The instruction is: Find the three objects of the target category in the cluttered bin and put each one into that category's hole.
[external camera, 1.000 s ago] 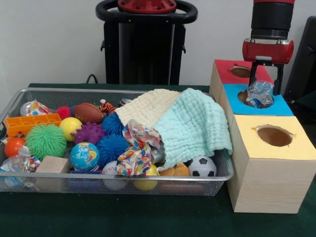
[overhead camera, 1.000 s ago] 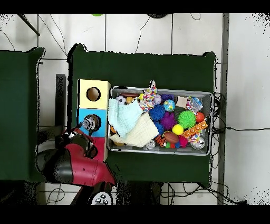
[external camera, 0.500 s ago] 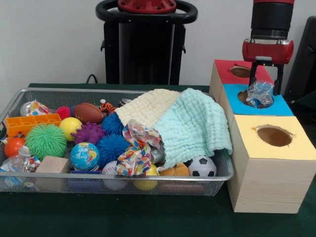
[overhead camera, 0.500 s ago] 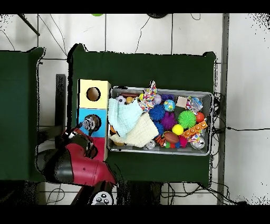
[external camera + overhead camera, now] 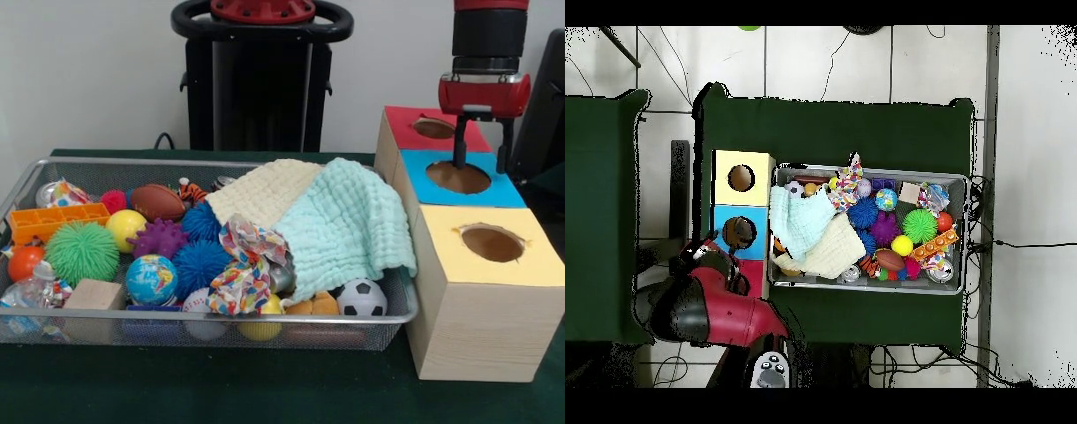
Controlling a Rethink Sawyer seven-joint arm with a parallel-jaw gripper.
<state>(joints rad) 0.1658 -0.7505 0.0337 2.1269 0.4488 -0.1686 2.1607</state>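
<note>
My gripper [image 5: 481, 161] hangs open just above the blue hole [image 5: 457, 177] of the three-hole wooden box [image 5: 477, 327], with nothing between its fingers. The blue hole looks dark and empty from here. The red hole [image 5: 433, 128] lies behind it and the yellow hole [image 5: 491, 243] in front. In the overhead view the red arm [image 5: 715, 310] covers the red end of the box, beside the blue hole [image 5: 739, 232]. The wire bin [image 5: 203, 331] holds a clear plastic bottle [image 5: 31, 287] at its left front and a shiny wrapper [image 5: 62, 193] at its back left.
A mint cloth [image 5: 349, 225] and a cream cloth [image 5: 265, 190] drape over the bin's right half, hiding what is beneath. Spiky balls, a globe ball [image 5: 151, 279], a soccer ball [image 5: 361, 299], a wooden block [image 5: 93, 294] and an orange tray [image 5: 55, 221] crowd the bin.
The crumpled clear plastic held over the blue hole is gone from between the fingers. The gripper has shifted slightly and stands empty.
</note>
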